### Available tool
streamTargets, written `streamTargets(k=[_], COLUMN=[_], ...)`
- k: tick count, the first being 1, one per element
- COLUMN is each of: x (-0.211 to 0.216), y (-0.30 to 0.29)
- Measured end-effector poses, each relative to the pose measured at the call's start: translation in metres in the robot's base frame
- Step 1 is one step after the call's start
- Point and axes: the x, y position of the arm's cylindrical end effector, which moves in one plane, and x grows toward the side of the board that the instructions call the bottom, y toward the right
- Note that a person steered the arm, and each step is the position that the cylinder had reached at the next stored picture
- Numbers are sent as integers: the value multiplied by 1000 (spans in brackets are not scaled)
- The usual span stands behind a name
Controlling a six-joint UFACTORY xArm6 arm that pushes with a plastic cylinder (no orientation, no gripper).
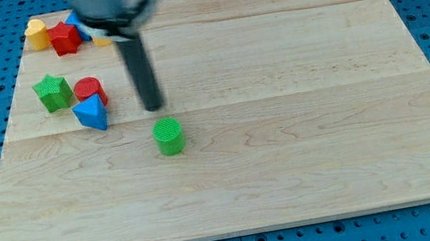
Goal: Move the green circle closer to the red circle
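Note:
The green circle [169,136] stands on the wooden board, left of the middle. The red circle [90,90] stands up and to the left of it, touching a blue triangle [91,113] below it and next to a green star [53,91] on its left. My tip [153,106] is just behind the green circle, slightly to its left, with a small gap between them. The tip is to the right of the red circle.
At the board's top left corner sit a yellow block [36,33], a red star-like block [65,38], and a blue block [77,24] and a yellow block [102,40] partly hidden by the arm. The board [303,123] lies on a blue pegboard.

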Motion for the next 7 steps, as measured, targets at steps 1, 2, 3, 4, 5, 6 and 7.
streamTargets(k=[1, 2, 3, 4, 5, 6, 7], x=[62, 79, 18, -2, 28, -6, -13], y=[53, -22, -84, -117, -4, 90, 14])
